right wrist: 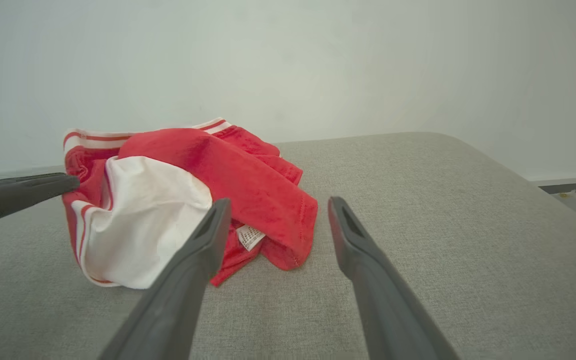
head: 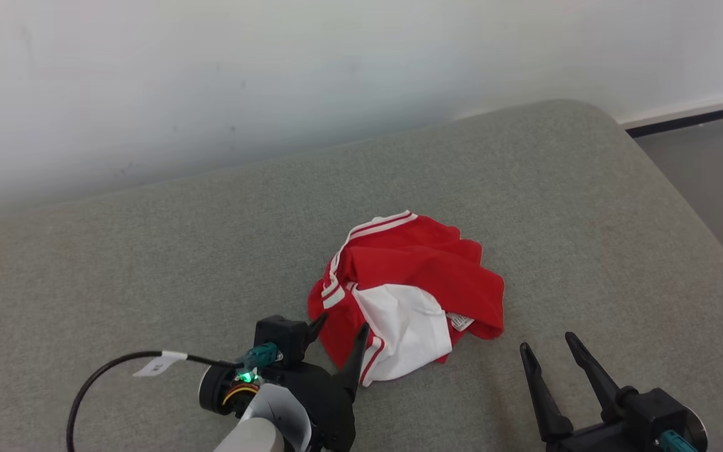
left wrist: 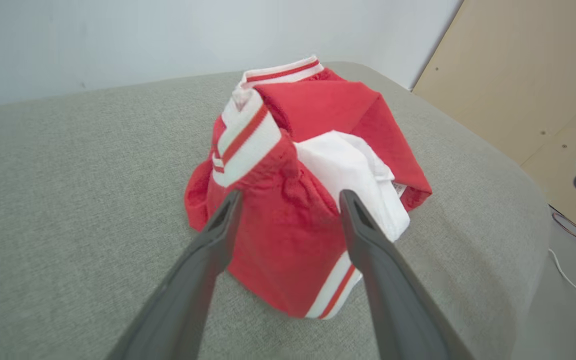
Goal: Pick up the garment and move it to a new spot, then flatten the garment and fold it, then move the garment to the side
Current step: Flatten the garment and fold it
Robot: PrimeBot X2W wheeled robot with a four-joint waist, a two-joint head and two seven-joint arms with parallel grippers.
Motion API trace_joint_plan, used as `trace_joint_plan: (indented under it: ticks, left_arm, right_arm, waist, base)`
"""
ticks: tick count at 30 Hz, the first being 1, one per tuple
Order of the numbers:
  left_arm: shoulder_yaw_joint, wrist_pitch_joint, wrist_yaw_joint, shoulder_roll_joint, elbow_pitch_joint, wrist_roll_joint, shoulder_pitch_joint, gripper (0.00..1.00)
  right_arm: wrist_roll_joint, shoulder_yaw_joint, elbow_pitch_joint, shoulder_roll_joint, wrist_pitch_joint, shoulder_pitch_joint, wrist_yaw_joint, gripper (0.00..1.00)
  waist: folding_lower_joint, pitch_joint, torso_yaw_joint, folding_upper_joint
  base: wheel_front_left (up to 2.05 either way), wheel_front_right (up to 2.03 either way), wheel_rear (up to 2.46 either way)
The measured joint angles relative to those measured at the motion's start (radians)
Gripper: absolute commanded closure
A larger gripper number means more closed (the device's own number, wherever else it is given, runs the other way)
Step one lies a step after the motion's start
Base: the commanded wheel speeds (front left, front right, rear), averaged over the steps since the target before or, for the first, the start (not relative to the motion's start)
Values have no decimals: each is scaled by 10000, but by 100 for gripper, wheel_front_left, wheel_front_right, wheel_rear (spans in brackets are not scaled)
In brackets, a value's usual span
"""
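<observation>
Garment (head: pixel 408 285) lies crumpled — grey padding (head: pixel 148 251) stretching wide all round.

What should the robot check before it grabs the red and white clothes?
1. The left pincer is open: ok.
2. It is aimed at the red and white garment: ok, its fingers straddle the near red fold.
3. Fingers touching the cloth: cannot tell.
4. The right pincer is open and apart from the garment: ok.
5. Garment flat: not ok, it lies crumpled.
6. Bare grey cushion for a new spot: ok.
</observation>
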Motion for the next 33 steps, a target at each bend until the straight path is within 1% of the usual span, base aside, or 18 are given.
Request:
trace_joint_plan:
  ticks: [3,6,7,8,10,15,18,22,25,27,29,30,33]
  left_arm:
    - [-65,238,196,2,311,-173,-148,0]
    - [-123,282,290,2,573,-270,-322,0]
    - [-130,284,318,2,642,-276,-380,10]
    - [-150,253,330,4,713,-278,-430,51]
    - [-180,221,313,0,844,-278,-551,100]
    - [-184,196,247,48,1045,-416,-589,100]
    - [2,111,-35,48,715,-886,-573,100]
    - [330,217,-617,19,-182,-2203,-496,100]
    - [510,610,-798,19,-940,-3421,-529,100]
    - [566,940,-784,17,-1407,-4418,-744,100]
    - [591,1225,-658,17,-1839,-5415,-1185,100]
    - [591,1225,-658,17,-1839,-5415,-1185,100]
    - [525,1452,-278,21,-2320,-6892,-2034,100]
  right_arm:
    - [31,27,-8,-8,-2,-127,0,0]
    - [58,56,-42,-2,-2,-300,0,0]
    - [59,52,-38,0,0,-340,0,0]
    - [61,48,-44,6,-2,-380,0,0]
    - [71,36,-54,36,0,-406,0,0]
    - [128,29,-31,79,0,-404,0,0]
    - [130,23,25,111,-2,-383,0,0]
    - [132,48,127,165,0,-302,0,0]
    - [144,105,199,219,0,-170,0,0]
    - [148,142,213,251,0,-185,0,0]
    - [167,173,228,305,0,-192,0,0]
    - [167,173,228,305,0,-192,0,0]
    - [196,186,253,324,0,-193,0,0]
  waist:
    - [0,148,-115,0]
    - [0,313,-219,1]
    - [0,368,-252,0]
    - [0,419,-283,0]
    - [0,510,-341,0]
    - [0,576,-443,1]
    - [-1,474,-450,0]
    - [-1,242,-462,0]
    - [-2,23,-496,0]
    - [-3,-99,-551,0]
    - [-2,-178,-650,0]
    - [-2,-178,-650,0]
    - [-2,-283,-803,0]
  base:
    - [0,0,0]
    - [0,0,0]
    - [0,0,0]
    - [0,0,0]
    - [0,0,0]
    - [0,0,0]
    - [0,0,0]
    - [0,0,0]
    - [0,0,0]
    - [0,0,0]
    - [0,0,0]
    - [0,0,0]
    - [0,0,0]
